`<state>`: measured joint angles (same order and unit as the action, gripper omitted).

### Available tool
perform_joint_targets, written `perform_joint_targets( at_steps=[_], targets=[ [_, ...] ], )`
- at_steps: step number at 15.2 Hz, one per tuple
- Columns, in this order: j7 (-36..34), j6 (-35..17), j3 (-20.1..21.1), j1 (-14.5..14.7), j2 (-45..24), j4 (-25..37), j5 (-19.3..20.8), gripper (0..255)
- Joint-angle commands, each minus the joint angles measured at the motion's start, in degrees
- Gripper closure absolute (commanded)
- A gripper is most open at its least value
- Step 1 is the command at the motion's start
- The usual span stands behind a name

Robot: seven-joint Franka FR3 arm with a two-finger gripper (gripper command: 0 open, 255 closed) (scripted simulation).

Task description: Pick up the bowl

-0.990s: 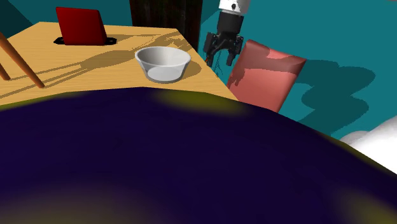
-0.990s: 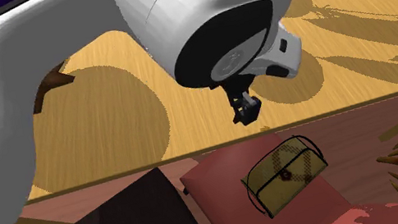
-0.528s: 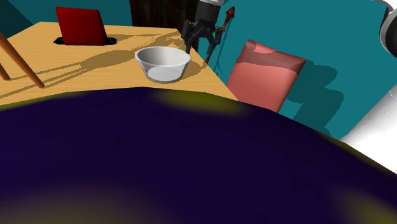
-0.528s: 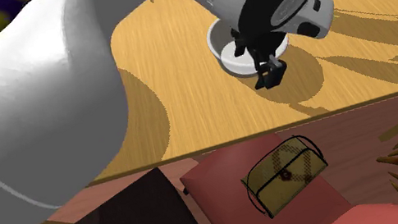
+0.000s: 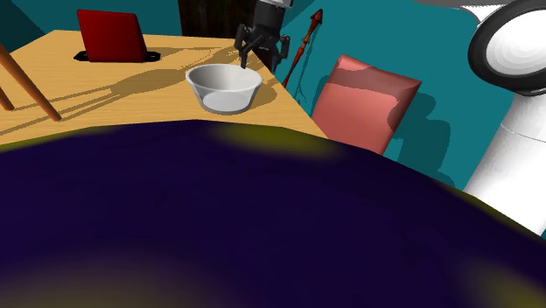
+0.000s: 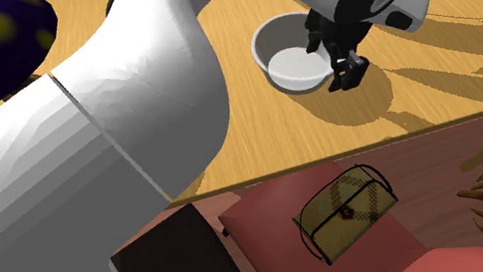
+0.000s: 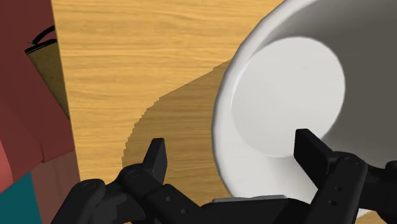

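Wrist view: the black gripper (image 7: 233,147), fingers spread, hangs astride the rim of a white bowl (image 7: 286,89) that looks stiff, smooth and probably light, so that thin wall seems the place to pinch.

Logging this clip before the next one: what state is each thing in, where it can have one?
Bowl: upright, empty, on the table, not held.
Hand: open, one finger over the bowl's inside, one outside its rim.
Bag: lying flat on the red seat.
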<state>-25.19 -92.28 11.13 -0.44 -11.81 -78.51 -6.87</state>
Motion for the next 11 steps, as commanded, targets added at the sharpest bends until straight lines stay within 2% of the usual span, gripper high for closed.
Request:
perform_joint_targets(
  at_steps=[1, 5, 6, 11],
  targets=[
    [0.10, -1.50, 0.01, 0.03, 0.03, -1.49, -0.03, 0],
    [0.44, -3.66, -0.02, -0.03, 0.52, -4.16, -0.15, 0],
    [0.42, -3.56, -0.02, -0.03, 0.42, -3.96, -0.13, 255],
    [0.46, -3.59, -0.03, -0.05, 0.44, -4.01, -0.14, 255]
  ],
)
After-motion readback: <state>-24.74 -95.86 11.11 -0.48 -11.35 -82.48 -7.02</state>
